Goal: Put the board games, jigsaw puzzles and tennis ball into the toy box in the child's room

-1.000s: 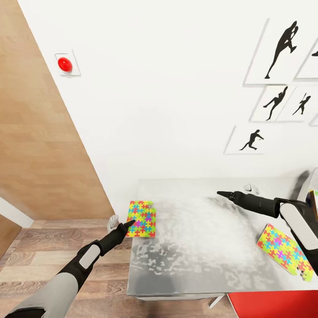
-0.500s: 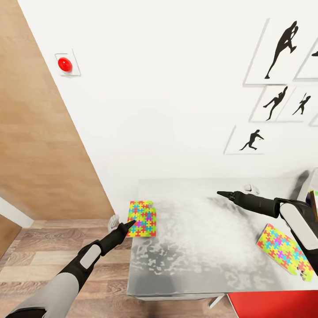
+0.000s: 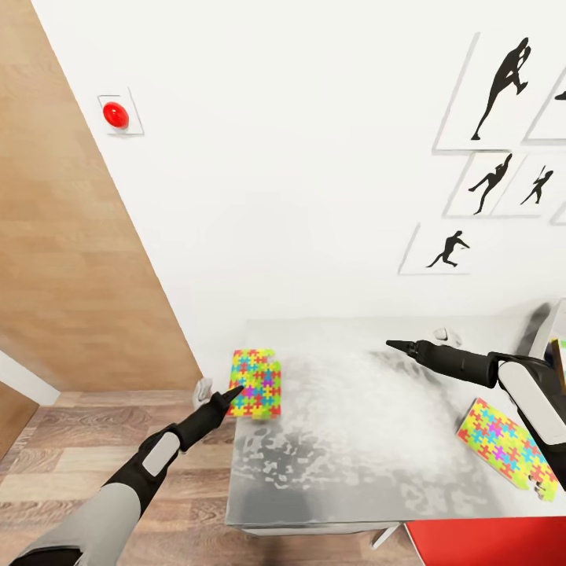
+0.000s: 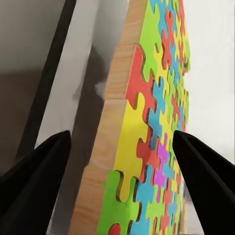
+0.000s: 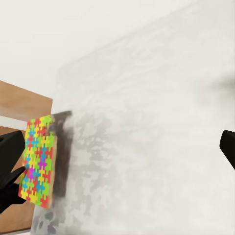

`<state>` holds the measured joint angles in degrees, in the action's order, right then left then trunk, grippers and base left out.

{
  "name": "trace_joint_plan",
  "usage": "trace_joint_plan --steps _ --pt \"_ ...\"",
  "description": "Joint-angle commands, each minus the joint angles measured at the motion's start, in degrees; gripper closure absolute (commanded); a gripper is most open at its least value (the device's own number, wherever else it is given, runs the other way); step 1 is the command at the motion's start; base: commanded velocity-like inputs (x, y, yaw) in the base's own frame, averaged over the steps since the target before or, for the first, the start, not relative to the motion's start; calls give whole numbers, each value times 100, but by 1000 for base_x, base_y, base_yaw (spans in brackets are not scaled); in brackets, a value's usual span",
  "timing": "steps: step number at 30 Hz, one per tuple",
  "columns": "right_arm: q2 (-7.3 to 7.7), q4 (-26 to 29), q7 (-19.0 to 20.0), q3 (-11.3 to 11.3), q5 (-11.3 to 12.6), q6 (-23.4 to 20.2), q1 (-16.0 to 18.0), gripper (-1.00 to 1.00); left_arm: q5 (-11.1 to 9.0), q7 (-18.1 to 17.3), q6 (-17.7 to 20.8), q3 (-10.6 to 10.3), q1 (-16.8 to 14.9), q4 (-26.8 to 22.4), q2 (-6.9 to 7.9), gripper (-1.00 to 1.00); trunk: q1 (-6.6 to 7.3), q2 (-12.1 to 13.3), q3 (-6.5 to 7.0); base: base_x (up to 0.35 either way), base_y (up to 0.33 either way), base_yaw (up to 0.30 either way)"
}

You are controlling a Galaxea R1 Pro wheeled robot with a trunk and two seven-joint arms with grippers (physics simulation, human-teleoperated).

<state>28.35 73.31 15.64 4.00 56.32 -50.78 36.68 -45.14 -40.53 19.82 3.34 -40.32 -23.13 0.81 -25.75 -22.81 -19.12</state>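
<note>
My left gripper (image 3: 233,392) clamps a jigsaw puzzle (image 3: 256,382) tilted off the grey table (image 3: 354,472). My right gripper (image 3: 391,343) hovers there; whether it's closed, I can't tell. White wall (image 3: 275,157) behind.

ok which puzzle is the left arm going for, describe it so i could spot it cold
Start at the grey table against the white wall. At its corner nearest the wooden door, a jigsaw puzzle of pink, yellow, green, blue and orange pieces sits between the left gripper fingers, tilted up off the top. The other puzzle lies flat near the table's opposite end, below the right arm.
</note>
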Motion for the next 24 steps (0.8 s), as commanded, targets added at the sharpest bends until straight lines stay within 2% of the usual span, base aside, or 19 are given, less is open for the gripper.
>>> trace_joint_plan --steps 1,9,24 --pt "4 1 37 5 -34 -11 6 -100 -31 -95 67 -1 -9 -3 -6 100 -3 -11 -9 0 0 0" --pt "4 2 36 5 -32 -11 6 -100 -36 -310 82 0 -31 -85 -25 100 -3 -11 -9 0 0 0" --pt "10 28 43 3 -25 -20 4 -100 -51 -420 252 0 18 -560 -98 100 -3 -11 -9 0 0 0"
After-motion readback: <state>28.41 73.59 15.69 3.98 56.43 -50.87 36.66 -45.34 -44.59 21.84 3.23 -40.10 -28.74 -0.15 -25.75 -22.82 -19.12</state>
